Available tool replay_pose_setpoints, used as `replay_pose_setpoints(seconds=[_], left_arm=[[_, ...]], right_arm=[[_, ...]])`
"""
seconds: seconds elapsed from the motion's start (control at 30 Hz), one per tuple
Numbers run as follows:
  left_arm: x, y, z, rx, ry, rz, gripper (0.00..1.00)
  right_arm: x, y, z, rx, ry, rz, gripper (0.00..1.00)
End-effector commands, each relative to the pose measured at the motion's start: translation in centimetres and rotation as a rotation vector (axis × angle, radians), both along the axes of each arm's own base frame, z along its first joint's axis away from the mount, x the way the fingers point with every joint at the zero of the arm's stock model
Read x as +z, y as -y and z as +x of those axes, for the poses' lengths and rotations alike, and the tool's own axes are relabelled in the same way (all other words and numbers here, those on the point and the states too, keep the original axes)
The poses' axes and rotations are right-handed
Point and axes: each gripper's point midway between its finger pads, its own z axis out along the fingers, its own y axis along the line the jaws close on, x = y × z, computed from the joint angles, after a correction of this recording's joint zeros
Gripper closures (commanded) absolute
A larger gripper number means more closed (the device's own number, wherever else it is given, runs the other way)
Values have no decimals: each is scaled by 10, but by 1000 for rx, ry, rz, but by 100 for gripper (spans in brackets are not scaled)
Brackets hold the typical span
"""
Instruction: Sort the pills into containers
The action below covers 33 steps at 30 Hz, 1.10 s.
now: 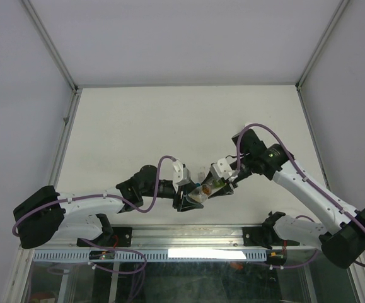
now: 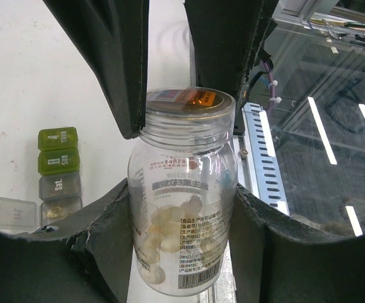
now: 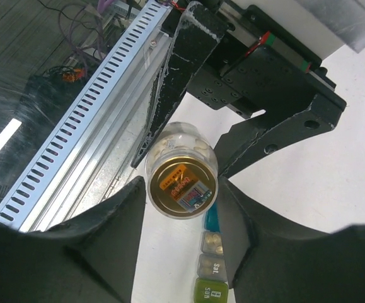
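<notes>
The left fingers held the pill bottle by its body, long axis pointing straight between the right fingers, which were closing on its lid.

Bottle: clear, white label printed red and black; lid gold with orange-and-blue sticker; pills cream. Containers: translucent yellow-green, olive, grey, teal-blue

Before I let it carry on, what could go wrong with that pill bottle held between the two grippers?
If the right gripper grabs the cap off-centre, twisting could turn the bottle inside the left gripper instead. Once open, the bottle might spill pills past the organiser lying below.
</notes>
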Motion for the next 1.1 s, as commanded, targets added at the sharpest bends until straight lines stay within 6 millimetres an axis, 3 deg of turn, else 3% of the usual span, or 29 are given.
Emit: replay_pose_setpoints(seconds=[0.0, 0.13, 0.27, 0.37, 0.47, 0.6, 0.63, 0.73, 0.8, 0.9, 1.07], left_arm=[[36, 10, 7, -2, 41, -102, 100], [37, 10, 11, 19, 39, -105, 100], [42, 8, 26, 112, 36, -99, 100], [48, 4, 49, 264, 40, -97, 100], [52, 4, 69, 406, 56, -83, 100], [53, 4, 88, 514, 60, -73, 100], [53, 3, 89, 524, 57, -73, 100], [52, 1, 84, 509, 48, -77, 100], [50, 0, 79, 486, 41, -78, 100], [45, -4, 68, 442, 34, -78, 100], [46, -7, 48, 347, 29, -103, 100]], right_arm=[[8, -3, -1, -6, 20, 28, 54], [10, -3, -1, -41, -12, 13, 69], [6, -4, 9, -186, -146, -69, 81], [-4, -7, 28, -388, -292, -157, 87], [-20, -7, 60, -685, -444, -228, 90], [-17, -5, 74, -764, -605, -207, 92], [-12, -7, 71, -730, -633, -193, 85], [11, -7, 58, -600, -632, -124, 38], [25, -3, 55, -566, -579, -68, 13], [42, 9, 59, -579, -493, 13, 2], [46, 23, 48, -513, -388, 66, 1]])
